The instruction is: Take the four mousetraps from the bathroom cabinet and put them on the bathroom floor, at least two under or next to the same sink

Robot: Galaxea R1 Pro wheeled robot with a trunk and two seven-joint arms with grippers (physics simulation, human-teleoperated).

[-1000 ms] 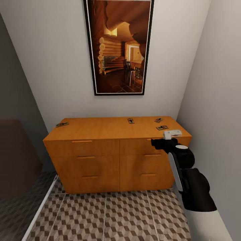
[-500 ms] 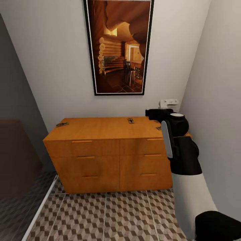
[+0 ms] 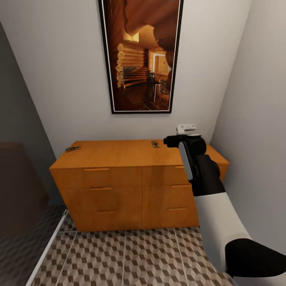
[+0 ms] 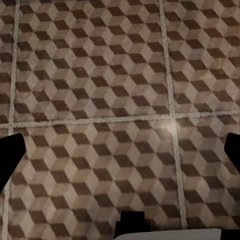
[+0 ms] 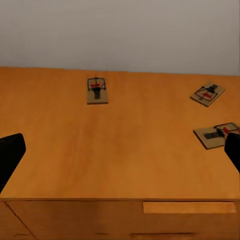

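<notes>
Head view: right arm raised over the right end of the cabinet (image 3: 131, 174); right pincer (image 3: 171, 140) just right of one mousetrap (image 3: 155, 144) near the back edge. A second mousetrap (image 3: 73, 149) lies at the far left corner, well apart.

Right wrist view: pincer released, fingertips (image 5: 11, 155) spread wide over the cabinet top (image 5: 120, 150) w/ nothing between. Three traps ahead: centre-back trap (image 5: 97, 90), right-back trap (image 5: 207, 93), right-front trap (image 5: 218, 135) nearest the right fingertip; the arm hides the latter two in head view.

Left wrist view: left pincer (image 4: 120, 150) released, over the bathroom floor (image 4: 100, 75).
</notes>
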